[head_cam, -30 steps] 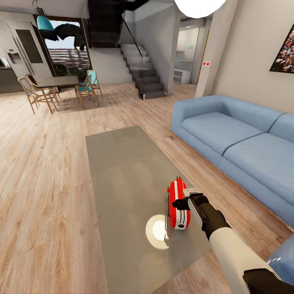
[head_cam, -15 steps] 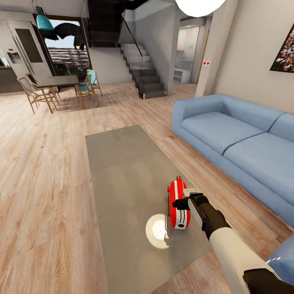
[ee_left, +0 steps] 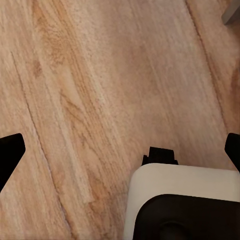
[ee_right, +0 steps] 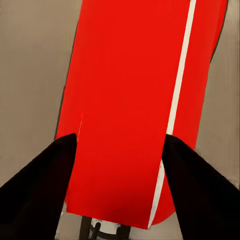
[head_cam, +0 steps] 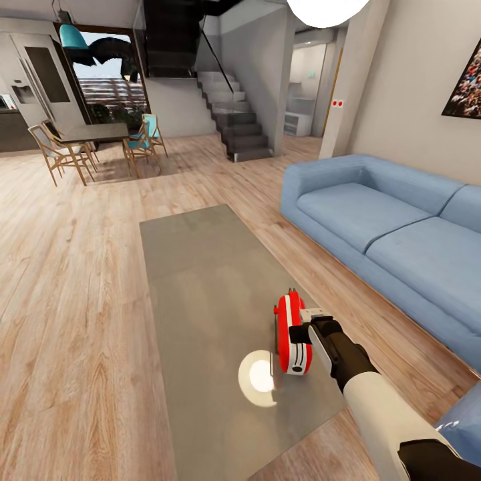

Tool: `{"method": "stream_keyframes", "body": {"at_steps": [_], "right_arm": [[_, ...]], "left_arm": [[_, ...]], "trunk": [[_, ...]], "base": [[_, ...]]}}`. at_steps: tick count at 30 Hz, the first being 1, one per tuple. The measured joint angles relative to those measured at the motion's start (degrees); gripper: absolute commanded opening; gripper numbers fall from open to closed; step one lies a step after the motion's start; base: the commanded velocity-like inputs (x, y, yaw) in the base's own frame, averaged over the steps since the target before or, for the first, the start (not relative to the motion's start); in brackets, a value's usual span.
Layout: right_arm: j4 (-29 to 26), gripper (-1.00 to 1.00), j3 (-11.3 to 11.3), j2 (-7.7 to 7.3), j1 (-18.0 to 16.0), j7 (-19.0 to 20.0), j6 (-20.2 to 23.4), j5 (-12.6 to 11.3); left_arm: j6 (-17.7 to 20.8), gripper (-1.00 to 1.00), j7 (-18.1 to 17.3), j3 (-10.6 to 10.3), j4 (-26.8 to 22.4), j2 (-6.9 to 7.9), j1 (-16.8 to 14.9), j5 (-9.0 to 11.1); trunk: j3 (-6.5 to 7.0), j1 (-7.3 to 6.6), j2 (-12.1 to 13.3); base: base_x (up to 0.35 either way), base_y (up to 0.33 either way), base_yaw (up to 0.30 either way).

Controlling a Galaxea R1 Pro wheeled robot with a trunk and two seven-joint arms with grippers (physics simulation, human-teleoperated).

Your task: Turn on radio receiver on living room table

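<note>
Staircase (head_cam: 234, 123) as landmark. Dark dining table (head_cam: 97, 132) with wooden chairs (head_cam: 60, 153) well apart on its window side. Fridge (head_cam: 23, 90) beyond those chairs. Teal pendant lamp (head_cam: 72, 37) above dining table.

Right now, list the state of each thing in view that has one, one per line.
Small red radio receiver with white stripes: upright on the table, on or off not visible.
Long glossy grey-beige coffee table: bearing the radio near its sofa-side edge.
Right gripper: open, fingers flanking the radio.
Left gripper: open, over wood floor.
</note>
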Motion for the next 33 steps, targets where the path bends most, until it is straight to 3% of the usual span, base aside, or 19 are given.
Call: {"method": "stream_keyframes", "body": {"at_steps": [33], "right_arm": [[0.07, -1.00, -0.03, -0.10, 0.01, -0.05, -0.01, -0.39]], "left_arm": [[-0.09, 1.00, 0.00, -0.08, 0.00, -0.26, 0.00, 0.17]], "trunk": [[0.17, -0.21, 0.39]], "base": [[0.000, 0.000, 0.000]]}}
